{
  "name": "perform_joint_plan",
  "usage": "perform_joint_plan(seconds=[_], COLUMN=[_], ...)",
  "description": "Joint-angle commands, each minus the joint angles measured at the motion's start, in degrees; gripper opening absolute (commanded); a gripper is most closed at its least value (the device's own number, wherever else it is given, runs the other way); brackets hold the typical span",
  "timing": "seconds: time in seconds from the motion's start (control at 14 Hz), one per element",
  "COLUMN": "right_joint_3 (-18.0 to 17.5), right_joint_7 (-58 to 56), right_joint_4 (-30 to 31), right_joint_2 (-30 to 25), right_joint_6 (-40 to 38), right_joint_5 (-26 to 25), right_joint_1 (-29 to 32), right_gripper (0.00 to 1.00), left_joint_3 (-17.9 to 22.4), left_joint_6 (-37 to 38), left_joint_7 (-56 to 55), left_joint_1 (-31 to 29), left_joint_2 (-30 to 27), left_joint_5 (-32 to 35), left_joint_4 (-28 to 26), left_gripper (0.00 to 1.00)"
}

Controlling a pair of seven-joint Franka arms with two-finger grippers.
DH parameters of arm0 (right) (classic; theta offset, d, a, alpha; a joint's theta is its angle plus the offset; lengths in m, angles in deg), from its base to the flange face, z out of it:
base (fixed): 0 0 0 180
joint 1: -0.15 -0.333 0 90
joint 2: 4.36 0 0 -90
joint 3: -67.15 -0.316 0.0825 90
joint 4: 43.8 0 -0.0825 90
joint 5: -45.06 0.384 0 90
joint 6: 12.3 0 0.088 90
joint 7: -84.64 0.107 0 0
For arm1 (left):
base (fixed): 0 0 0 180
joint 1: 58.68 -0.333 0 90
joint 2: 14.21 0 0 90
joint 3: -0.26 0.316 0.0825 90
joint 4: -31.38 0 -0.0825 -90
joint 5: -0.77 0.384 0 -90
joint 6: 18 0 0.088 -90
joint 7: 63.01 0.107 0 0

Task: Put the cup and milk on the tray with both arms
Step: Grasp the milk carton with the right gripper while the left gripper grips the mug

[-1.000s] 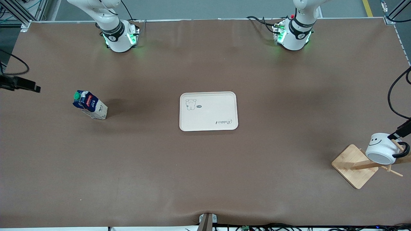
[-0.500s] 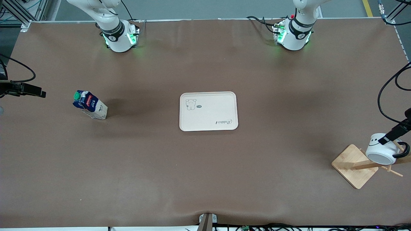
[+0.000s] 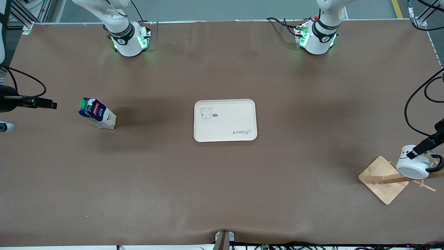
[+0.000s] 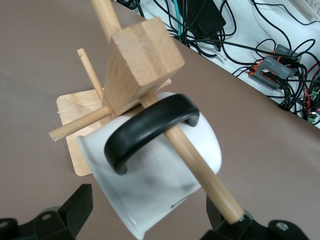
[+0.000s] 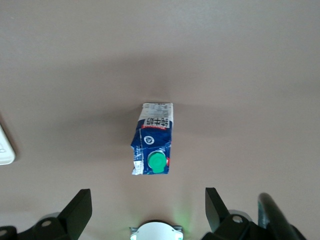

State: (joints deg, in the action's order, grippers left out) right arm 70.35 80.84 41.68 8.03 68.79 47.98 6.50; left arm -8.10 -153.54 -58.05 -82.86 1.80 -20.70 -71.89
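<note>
The cup (image 3: pixel 413 164) hangs by its black handle (image 4: pixel 150 127) on a peg of a bamboo rack, at the left arm's end of the table. My left gripper (image 3: pixel 420 149) is open, with its fingers on either side of the cup's white body (image 4: pixel 155 185), not closed on it. The milk (image 3: pixel 97 117) stands on the table toward the right arm's end. My right gripper (image 3: pixel 48 103) is open and empty, over the table beside the milk. The right wrist view shows the milk (image 5: pixel 154 145) ahead of the gripper (image 5: pixel 147 210). The tray (image 3: pixel 225 120) lies empty mid-table.
The bamboo rack has a square base (image 3: pixel 383 178) and an upright post with several pegs (image 4: pixel 195 165). Cables hang beside the left arm (image 3: pixel 414 104). A tray corner (image 5: pixel 5 150) and the right arm's green-lit base (image 5: pixel 156 231) show in the right wrist view.
My right gripper has moved toward the milk. My left gripper has come down closer round the cup. Cup, milk and tray have not moved.
</note>
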Motion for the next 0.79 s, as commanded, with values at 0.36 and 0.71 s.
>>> perform_joint_plan(seconds=[0.36,0.71], right_joint_3=[-0.1,-0.3], right_joint_7=[2.7,9.6], right_joint_4=[5.7,8.3], right_joint_2=[1.9,1.6], right_joint_6=[-0.1,3.7], right_joint_5=[3.4,4.2], right_joint_1=[3.9,2.3], right_gripper=[1.0,1.0], left_joint_3=[-0.3,-0.3], left_joint_6=[-0.5,-0.4], left_joint_7=[1.0,0.9], left_joint_1=[0.9,1.7], left_joint_2=[0.3,0.2], left_joint_5=[-0.5,-0.5], left_joint_4=[1.7,1.7], left_gripper=[0.71,0.5])
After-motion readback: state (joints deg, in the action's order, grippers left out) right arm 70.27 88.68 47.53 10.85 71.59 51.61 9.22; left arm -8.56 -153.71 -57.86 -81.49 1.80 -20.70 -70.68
